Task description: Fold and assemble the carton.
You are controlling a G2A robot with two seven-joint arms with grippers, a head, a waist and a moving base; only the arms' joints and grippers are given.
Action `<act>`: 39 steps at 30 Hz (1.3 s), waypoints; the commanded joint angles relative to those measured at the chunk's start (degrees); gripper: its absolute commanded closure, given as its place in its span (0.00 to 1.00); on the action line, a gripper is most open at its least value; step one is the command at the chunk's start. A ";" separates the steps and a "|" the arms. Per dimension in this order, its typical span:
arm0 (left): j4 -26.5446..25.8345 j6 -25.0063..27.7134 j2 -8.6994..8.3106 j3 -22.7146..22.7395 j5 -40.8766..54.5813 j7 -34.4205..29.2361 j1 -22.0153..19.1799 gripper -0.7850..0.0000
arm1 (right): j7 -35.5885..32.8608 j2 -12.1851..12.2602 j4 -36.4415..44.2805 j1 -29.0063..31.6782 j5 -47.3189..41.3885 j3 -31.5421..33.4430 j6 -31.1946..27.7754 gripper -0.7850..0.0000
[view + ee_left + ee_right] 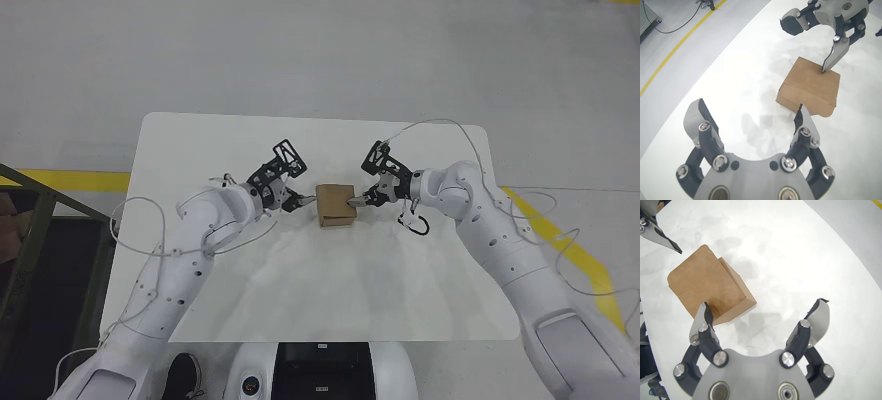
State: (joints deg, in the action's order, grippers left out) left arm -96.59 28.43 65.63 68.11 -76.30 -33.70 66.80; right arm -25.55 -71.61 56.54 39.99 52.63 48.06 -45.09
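L grip (751, 103) wide open, holds nothing, near carton (334, 206) | R grip (763, 302) wide open, my one tip on carton top

- A white table (300, 290) with round corners stands in the middle.
- The floor (300, 50) is smooth and grey.
- A yellow line (90, 180) runs along the floor by the table.
- A black cable (665, 32) lies on the floor past the line.
- A dark green frame (30, 190) stands beside the table.

Light: bright, even, diffuse.
Shadows: soft, faint around the carton (334, 206) on the bench (250, 150).
Glare: bench nearly washed white.
Edges: wrist views bow the bench rim.
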 commanded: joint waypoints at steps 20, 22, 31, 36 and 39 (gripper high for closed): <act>0.91 -0.61 0.05 -0.84 0.12 0.17 -0.57 0.00 | 0.04 -0.03 -0.90 -0.23 0.23 0.30 -0.59 0.00; 0.99 -0.58 0.08 -1.26 -0.40 -0.04 -0.76 0.00 | 0.02 -0.06 -1.12 -0.36 0.25 0.32 -0.53 0.00; 1.43 -0.91 -0.04 -0.62 -0.02 0.40 -0.62 0.00 | 0.46 -0.06 -1.46 -0.49 0.50 0.46 -0.97 0.00; 1.19 -0.72 -0.04 -0.89 0.14 0.17 -0.63 0.00 | 0.65 -0.10 -1.61 -0.53 0.58 0.48 -0.95 0.00; 1.26 -0.82 0.07 -1.59 0.03 -0.05 -0.97 0.00 | 0.45 -0.13 -1.71 -0.56 0.46 0.44 -1.05 0.00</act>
State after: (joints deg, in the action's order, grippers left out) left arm -95.41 27.67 65.66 66.74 -76.24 -33.70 65.95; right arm -25.01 -71.73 54.84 39.44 53.12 48.52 -46.08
